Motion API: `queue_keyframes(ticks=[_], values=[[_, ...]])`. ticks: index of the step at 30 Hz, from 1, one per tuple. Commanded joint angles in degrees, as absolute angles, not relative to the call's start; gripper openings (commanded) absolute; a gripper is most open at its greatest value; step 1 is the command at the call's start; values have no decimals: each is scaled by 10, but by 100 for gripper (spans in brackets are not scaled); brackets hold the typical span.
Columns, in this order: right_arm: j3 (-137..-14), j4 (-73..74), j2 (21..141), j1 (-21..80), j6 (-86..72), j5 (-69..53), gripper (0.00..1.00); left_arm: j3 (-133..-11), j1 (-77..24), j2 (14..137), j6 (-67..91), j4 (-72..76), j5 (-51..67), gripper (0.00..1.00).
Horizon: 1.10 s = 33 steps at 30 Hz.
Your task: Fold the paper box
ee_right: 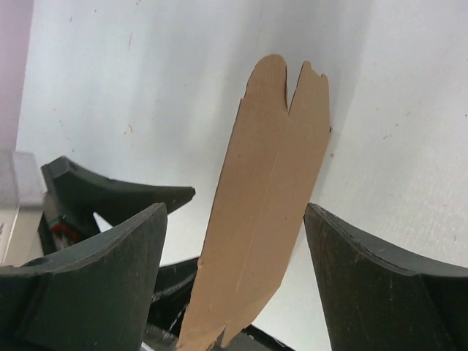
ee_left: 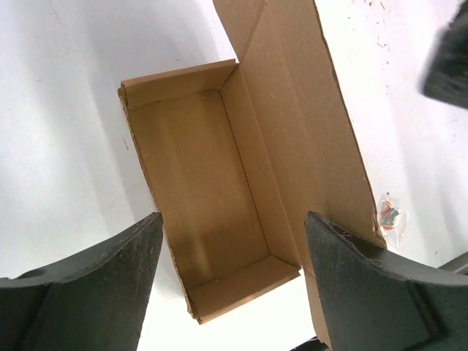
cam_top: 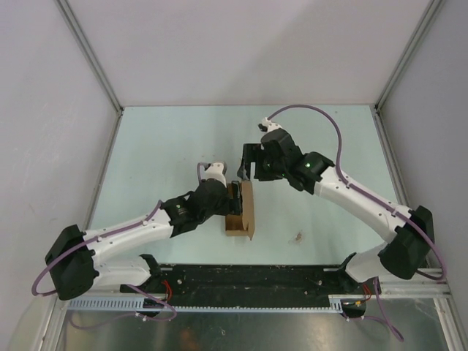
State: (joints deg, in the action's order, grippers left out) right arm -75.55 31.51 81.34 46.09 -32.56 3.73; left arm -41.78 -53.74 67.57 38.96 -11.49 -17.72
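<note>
Over the paper box [cam_top: 238,222], left hand [ee_left: 234,219] spread wide; right hand [ee_right: 235,212], also apart, straddles raised lid flap [ee_right: 270,175] – I'd pinch, then fold squarely

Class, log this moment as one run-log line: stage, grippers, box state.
stage: mid-fold | paper box: sides up, lid flap open | left gripper: open, facing box interior | right gripper: open, straddling lid flap
</note>
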Motion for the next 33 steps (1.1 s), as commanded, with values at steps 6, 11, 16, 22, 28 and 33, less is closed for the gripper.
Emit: queue_keyframes(ticks=[6, 11, 16, 22, 28, 33], values=[[-832, 359, 880, 476, -309, 69, 78, -410, -544, 645, 382, -91, -174, 84], [-876, 402, 920, 485, -294, 93, 73, -411, -545, 651, 384, -86, -168, 84], [-925, 447, 962, 497, -278, 122, 69, -411, -549, 650, 383, -83, -167, 84], [-940, 466, 986, 500, -272, 143, 60, -406, -550, 639, 381, -82, -168, 84], [-939, 478, 991, 501, -266, 143, 43, -402, -550, 631, 381, -83, -169, 84], [-942, 470, 981, 500, -256, 129, 24, -406, -550, 619, 377, -84, -166, 84]])
